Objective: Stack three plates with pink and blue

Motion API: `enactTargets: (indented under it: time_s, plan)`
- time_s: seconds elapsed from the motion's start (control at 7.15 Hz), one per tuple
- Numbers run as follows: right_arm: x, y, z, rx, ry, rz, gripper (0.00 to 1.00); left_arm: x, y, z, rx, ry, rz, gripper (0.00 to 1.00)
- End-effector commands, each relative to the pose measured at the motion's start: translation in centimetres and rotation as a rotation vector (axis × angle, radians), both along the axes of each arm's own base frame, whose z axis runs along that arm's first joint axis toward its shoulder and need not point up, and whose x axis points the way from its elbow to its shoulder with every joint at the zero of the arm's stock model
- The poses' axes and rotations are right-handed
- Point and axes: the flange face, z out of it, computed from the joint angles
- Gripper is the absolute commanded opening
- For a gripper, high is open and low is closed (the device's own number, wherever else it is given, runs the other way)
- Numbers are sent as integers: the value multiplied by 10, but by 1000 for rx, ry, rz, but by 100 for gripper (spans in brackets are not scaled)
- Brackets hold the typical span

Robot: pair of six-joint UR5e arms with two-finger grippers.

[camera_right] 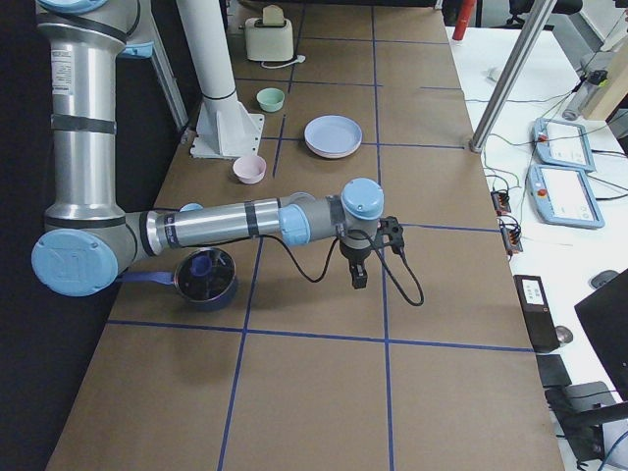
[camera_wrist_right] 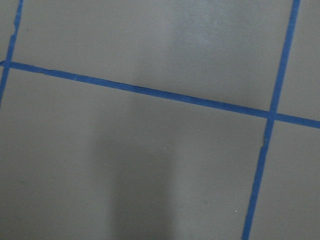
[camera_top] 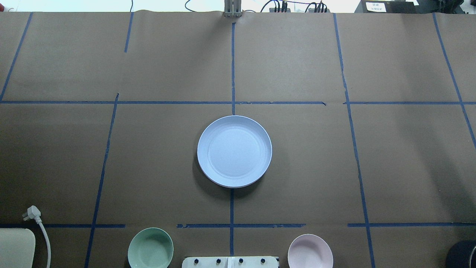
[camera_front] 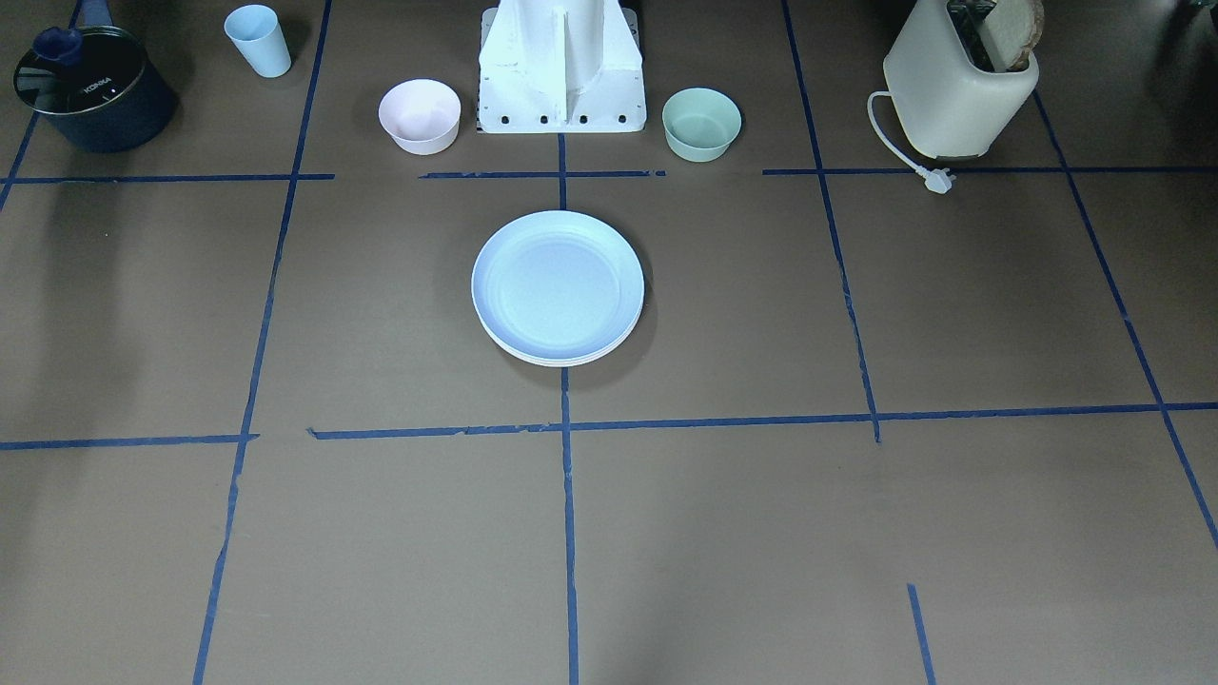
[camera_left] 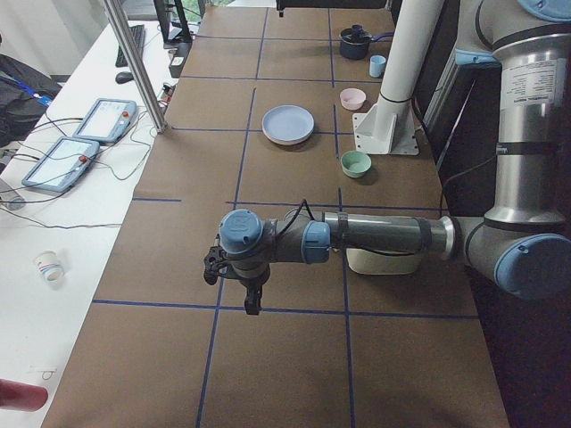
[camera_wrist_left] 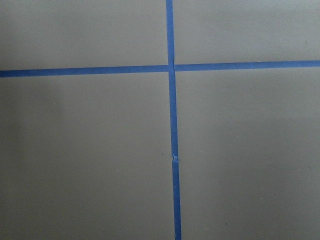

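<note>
The pale blue plate (camera_front: 558,283) lies on top of a stack in the middle of the table, also in the overhead view (camera_top: 234,150). Pale rims of lower plates (camera_front: 571,360) show under its near edge; I cannot single out the pink or the cream-white one. My left gripper (camera_left: 252,303) hangs over bare table far from the stack, seen only in the exterior left view. My right gripper (camera_right: 358,275) hangs over bare table at the other end, seen in the exterior right view and at the top edge of the exterior left view. I cannot tell whether either is open or shut. Both wrist views show only brown paper and blue tape.
A small pink bowl (camera_front: 420,115) and a small green bowl (camera_front: 701,123) flank the robot base (camera_front: 561,76). A blue cup (camera_front: 258,40) and a dark pot (camera_front: 93,90) stand on one side. A toaster (camera_front: 959,90) with its plug (camera_front: 937,180) stands on the other.
</note>
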Motion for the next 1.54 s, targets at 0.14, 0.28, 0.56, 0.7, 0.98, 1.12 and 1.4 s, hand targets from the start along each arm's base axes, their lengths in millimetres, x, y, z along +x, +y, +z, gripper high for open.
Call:
enactTargets:
  time_s: [0.14, 0.28, 0.56, 0.7, 0.98, 1.12, 1.4]
  plan:
    - [56, 5, 53, -84, 5, 99, 100, -1, -1, 4, -3, 1, -3, 100]
    - [90, 18, 75, -86, -10, 153, 100, -1, -1, 4, -1, 1, -3, 100]
    - [96, 15, 90, -94, -15, 156, 100, -1, -2, 3, 2, 1, -3, 100]
    - [96, 22, 94, -114, -18, 157, 100, -1, -1, 4, 0, 1, -3, 100]
    - [97, 20, 80, -180, 0, 150, 100, -1, 2, 8, -6, 1, -2, 100]
    - [94, 23, 77, -175, 0, 146, 100, -1, 2, 9, -8, 3, -2, 100]
    - [94, 29, 82, -177, 4, 145, 100, -1, 3, 10, -10, 3, -2, 100]
